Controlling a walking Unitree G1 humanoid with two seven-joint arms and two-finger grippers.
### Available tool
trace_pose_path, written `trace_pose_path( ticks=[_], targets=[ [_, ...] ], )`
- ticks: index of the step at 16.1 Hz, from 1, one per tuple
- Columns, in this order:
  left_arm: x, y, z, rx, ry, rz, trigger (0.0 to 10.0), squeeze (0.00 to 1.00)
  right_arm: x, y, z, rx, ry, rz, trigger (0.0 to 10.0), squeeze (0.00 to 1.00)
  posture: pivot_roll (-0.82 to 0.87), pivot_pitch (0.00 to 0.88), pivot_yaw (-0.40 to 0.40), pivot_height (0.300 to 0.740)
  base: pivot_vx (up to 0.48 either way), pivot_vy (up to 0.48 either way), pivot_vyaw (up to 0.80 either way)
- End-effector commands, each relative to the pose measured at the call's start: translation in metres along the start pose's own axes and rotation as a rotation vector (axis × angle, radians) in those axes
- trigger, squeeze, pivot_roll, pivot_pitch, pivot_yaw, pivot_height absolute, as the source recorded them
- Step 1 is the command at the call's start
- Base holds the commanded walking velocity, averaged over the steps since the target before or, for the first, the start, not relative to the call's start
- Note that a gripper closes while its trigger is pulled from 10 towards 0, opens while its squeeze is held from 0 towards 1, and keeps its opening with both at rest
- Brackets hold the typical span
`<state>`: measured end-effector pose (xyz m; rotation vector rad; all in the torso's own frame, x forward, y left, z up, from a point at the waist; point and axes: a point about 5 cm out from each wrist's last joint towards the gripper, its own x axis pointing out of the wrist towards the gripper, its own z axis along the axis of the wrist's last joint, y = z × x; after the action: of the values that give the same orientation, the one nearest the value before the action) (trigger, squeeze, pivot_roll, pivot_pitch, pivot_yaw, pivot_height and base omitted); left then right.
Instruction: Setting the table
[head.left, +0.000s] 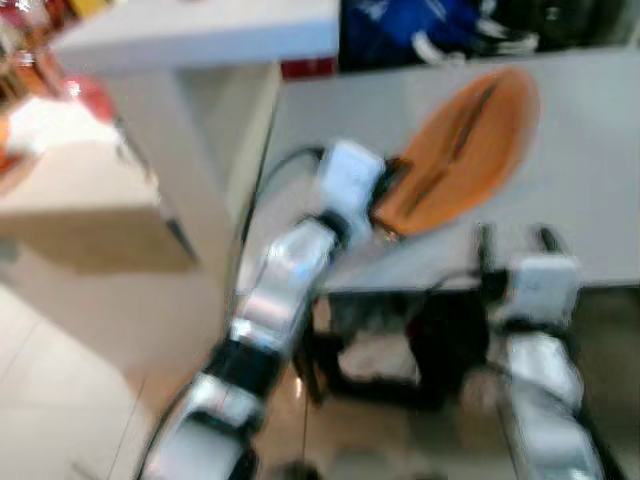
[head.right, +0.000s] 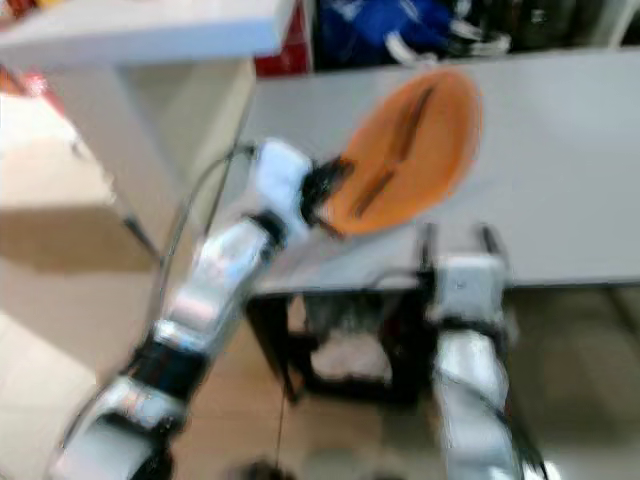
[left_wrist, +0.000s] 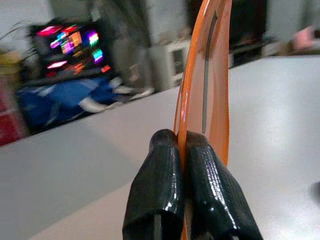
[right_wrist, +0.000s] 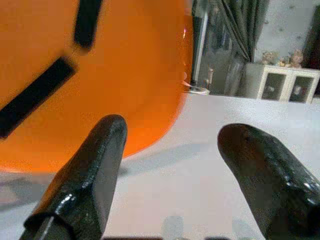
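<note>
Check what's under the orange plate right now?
The grey table. The orange plate is tilted above it, its rim pinched in the left pincer. Its shadow falls on the tabletop; the surface directly beneath is hidden.

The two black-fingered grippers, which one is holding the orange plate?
The left gripper: its fingers are pinched shut on the rim of the round orange plate. The right gripper is open, empty, beside the plate above the grey table.
</note>
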<state>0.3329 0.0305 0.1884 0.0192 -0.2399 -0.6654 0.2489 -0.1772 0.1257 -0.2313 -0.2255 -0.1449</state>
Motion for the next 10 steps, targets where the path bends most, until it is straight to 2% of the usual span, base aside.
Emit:
trace_pose_path(
  ticks=[1,10],
  targets=[
    [0.0056,-0.0058,0.0146,0.018,-0.069,-0.017,0.0,0.00,-0.0007,-0.0065,0.0015,-0.016,-0.008,-0.016,10.0,0.00,-0.11,0.000,0.125,0.723,0.000,-0.416,0.00],
    [0.0052,-0.0051,0.0141,0.024,-0.067,-0.013,0.0,0.00,-0.0015,-0.0057,0.0014,-0.016,-0.004,-0.016,10.0,0.00,-0.11,0.000,0.126,0.723,0.280,-0.386,0.00]
  ],
)
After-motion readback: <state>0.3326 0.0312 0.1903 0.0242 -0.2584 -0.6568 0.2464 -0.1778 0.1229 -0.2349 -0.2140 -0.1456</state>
